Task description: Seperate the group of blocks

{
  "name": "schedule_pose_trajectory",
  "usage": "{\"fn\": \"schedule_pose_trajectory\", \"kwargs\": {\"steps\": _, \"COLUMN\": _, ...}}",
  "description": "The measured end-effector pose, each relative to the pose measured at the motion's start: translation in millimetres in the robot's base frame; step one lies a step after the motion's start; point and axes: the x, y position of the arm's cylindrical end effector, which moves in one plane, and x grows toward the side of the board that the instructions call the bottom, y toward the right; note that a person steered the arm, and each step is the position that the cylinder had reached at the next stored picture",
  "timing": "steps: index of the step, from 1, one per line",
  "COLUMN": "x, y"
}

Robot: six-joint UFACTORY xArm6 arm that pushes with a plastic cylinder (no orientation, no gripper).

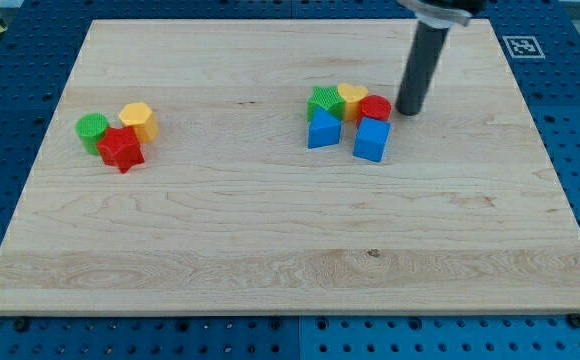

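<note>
Wooden bench [270,230] on blue pegboard. Five-block group at centre-right: green block [324,102], yellow block [353,98], red cylinder [375,108], blue block [323,130], blue cube [372,139]. My tip [408,110] sits just right of the red cylinder, likely to shove it out. No claw fitted, so no claw state to tell.

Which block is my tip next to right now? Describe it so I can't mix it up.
On the wooden board, take the five-block cluster right of centre. At its upper right, just left of my tip, sits the red cylinder, the only red block there, between the yellow block and the rod.
</note>
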Motion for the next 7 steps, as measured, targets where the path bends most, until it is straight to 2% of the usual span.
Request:
{"fn": "schedule_pose_trajectory", "kwargs": {"steps": 1, "x": 1, "y": -32}}
{"fn": "schedule_pose_trajectory", "kwargs": {"steps": 3, "x": -1, "y": -54}}
{"fn": "schedule_pose_trajectory", "kwargs": {"steps": 4, "x": -25, "y": -78}}
{"fn": "schedule_pose_trajectory", "kwargs": {"steps": 5, "x": -30, "y": -81}}
{"fn": "schedule_pose_trajectory", "kwargs": {"steps": 7, "x": -4, "y": -48}}
